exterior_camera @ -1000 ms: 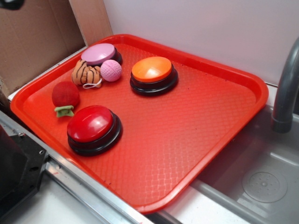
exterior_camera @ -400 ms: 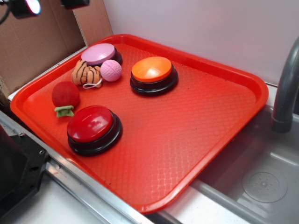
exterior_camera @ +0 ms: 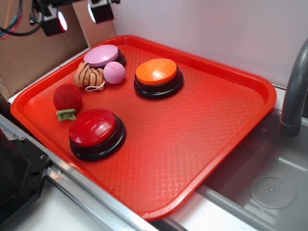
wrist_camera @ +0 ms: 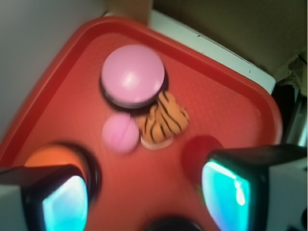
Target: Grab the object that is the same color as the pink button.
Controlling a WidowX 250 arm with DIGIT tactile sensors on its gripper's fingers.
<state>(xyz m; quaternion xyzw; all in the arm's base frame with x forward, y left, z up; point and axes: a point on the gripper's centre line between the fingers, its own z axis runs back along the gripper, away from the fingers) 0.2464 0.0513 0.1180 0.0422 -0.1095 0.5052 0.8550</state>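
The small pink dimpled ball [exterior_camera: 114, 72] lies on the red tray [exterior_camera: 202, 130] at its far left, touching the pink button [exterior_camera: 101, 55] and next to the orange striped plush [exterior_camera: 88, 76]. In the wrist view the ball [wrist_camera: 120, 133] lies below the pink button [wrist_camera: 133, 75], left of the striped plush [wrist_camera: 163, 120]. My gripper [exterior_camera: 75, 17] hangs high at the top left, above the tray's far corner. It is open and empty, its fingers [wrist_camera: 65, 199] spread wide with the gripper [wrist_camera: 144, 199] above the tray.
An orange button [exterior_camera: 157, 76], a red button [exterior_camera: 95, 131] and a red plush ball with a green leaf [exterior_camera: 67, 99] also sit on the tray. A cardboard wall [exterior_camera: 33, 53] stands at the left. A sink [exterior_camera: 269, 183] with a grey faucet [exterior_camera: 294, 91] lies to the right.
The gripper has come into view at the top left, moving right and down toward the tray's far corner. The objects on the tray have not moved.
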